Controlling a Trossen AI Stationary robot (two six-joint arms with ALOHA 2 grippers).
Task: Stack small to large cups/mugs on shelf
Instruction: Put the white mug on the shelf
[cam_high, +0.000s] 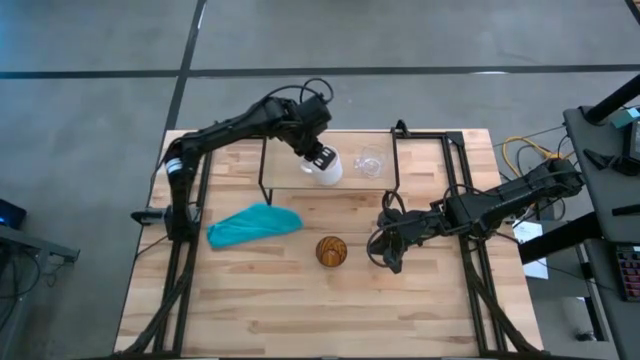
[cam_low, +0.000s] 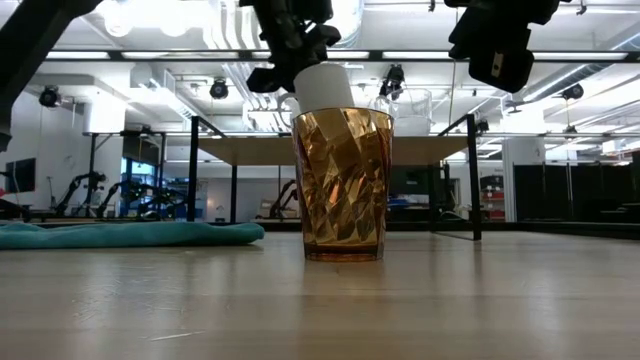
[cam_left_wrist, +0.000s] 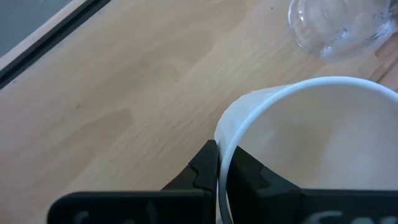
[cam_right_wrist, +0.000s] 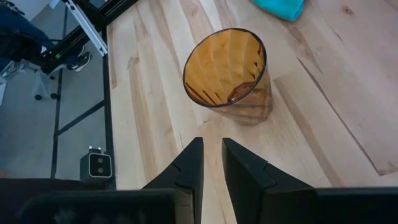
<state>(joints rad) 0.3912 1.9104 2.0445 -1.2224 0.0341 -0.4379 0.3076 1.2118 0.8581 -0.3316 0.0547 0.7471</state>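
Observation:
The white mug (cam_high: 326, 167) is over the shelf (cam_high: 290, 170), a light board on thin black legs, with my left gripper (cam_high: 318, 155) shut on it. The small clear glass cup (cam_high: 371, 162) stands on the shelf board just right of the mug. The amber textured cup (cam_high: 331, 251) stands upright on the tabletop in front of the shelf. My right gripper (cam_high: 386, 250) hovers to the right of the amber cup, fingers a narrow gap apart, touching nothing. In the low view the amber cup (cam_low: 342, 185) hides the mug's base. My left gripper (cam_left_wrist: 219, 152) pinches the white mug's wall at its rim (cam_left_wrist: 227, 134), one finger inside the mug and one outside. The fingers come from above, slanting down. The mug (cam_low: 322, 88) sits slightly tilted. Whether its base rests on the shelf board cannot be told.
A crumpled teal cloth (cam_high: 255, 225) lies on the tabletop left of the amber cup. Black frame rails (cam_high: 468, 215) run along both sides of the table. Bare wood lies in front of the amber cup toward the near edge.

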